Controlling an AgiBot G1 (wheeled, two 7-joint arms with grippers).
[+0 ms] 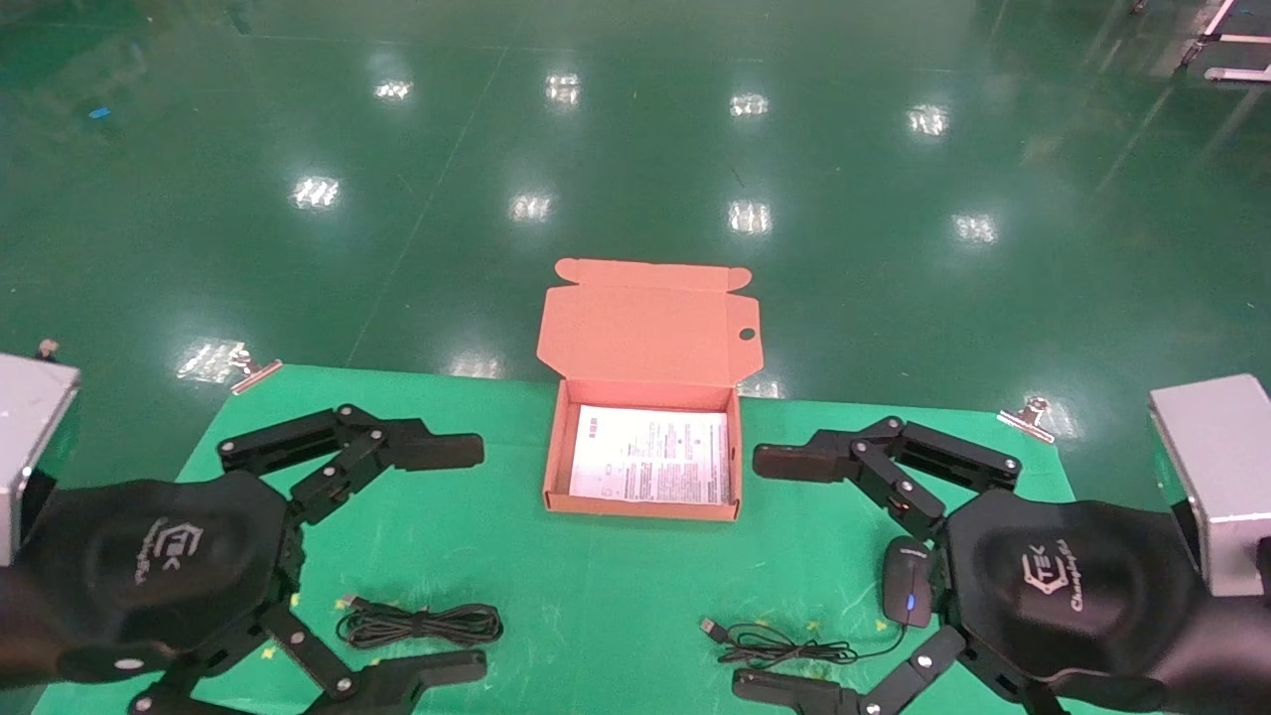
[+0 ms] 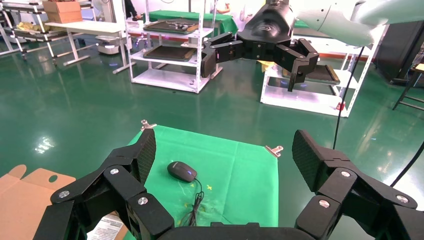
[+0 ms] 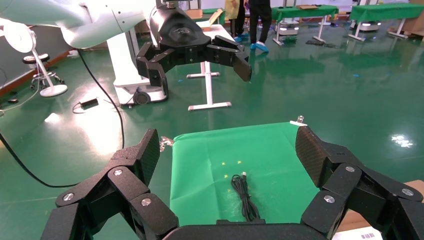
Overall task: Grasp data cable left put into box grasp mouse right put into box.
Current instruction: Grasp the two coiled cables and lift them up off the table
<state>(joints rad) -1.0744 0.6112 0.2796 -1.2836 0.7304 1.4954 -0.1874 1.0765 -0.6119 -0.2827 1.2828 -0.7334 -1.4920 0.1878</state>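
Nearest the robot, the cable (image 1: 420,625) lies coiled on the mat (image 1: 616,586) at about 7 o'clock from the box (image 1: 643,508), far below the spread fingers of the left gripper (image 1: 442,556), which holds nothing. At about 5 o'clock from the box, the mouse (image 1: 908,582) rests far below the right gripper (image 1: 775,571), whose fingers also stand apart and empty. Farther off, the box sits open with only a printed sheet (image 1: 650,455) inside, so neither item appears packed and both grasps and placements remain.

Data cable (image 1: 420,625) left, mouse (image 1: 908,581) right of box (image 1: 641,508).
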